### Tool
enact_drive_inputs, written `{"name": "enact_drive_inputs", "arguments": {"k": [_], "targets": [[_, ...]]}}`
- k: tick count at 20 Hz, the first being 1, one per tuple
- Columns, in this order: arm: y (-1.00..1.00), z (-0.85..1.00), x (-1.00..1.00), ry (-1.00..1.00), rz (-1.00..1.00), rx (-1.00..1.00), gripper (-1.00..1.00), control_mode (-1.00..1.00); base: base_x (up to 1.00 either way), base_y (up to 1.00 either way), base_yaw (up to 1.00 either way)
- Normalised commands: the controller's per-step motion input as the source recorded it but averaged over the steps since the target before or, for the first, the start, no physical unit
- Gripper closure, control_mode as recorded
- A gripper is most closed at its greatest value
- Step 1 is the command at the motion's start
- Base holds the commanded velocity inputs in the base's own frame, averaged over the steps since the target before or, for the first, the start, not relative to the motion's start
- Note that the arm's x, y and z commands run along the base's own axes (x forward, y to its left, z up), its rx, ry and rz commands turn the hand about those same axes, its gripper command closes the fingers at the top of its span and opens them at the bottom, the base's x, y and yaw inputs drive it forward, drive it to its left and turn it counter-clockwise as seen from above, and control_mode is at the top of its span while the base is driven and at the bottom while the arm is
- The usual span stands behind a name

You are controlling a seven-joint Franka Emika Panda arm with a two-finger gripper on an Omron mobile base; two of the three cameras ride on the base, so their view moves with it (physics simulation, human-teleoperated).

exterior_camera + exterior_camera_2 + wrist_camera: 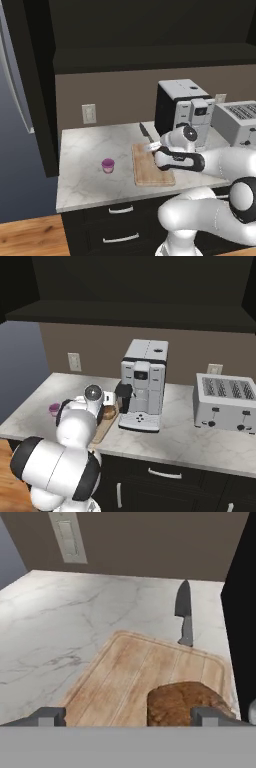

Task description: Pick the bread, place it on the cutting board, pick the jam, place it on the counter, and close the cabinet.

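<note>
Left base view: the arm reaches across the counter (85, 165), hand low over the cutting board (145, 172), the jam (108, 165) well apart toward the counter's left side. Right base view: the bread (109, 412) sits on the board beside the coffee machine (142, 386). Hand view: the gripper (127, 718) gapes wide, gripping nothing, only the right fingertip over the loaf toward the board's far right corner; a knife (184, 612) lies past the far edge.
</note>
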Motion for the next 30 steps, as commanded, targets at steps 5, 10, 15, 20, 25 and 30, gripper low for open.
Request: {"name": "enact_drive_inputs", "arguments": {"k": [5,10,15,20,25,30], "targets": [[0.08,0.0,-0.49,0.0,0.0,0.0,-1.0,-1.0,0.0,0.0,0.0],[0.03,0.0,-0.53,0.0,0.0,0.0,-1.0,-1.0,0.0,0.0,0.0],[0.0,0.0,-0.63,-0.04,0.0,0.0,-1.0,-1.0,0.0,0.0,0.0],[0.0,0.0,-0.63,-0.05,0.0,0.0,-1.0,-1.0,0.0,0.0,0.0],[0.0,0.01,-0.63,-0.08,0.02,0.0,-1.0,-1.0,0.0,0.0,0.0],[0.0,0.04,-0.63,-0.1,0.03,0.0,-1.0,-1.0,0.0,0.0,0.0]]}}
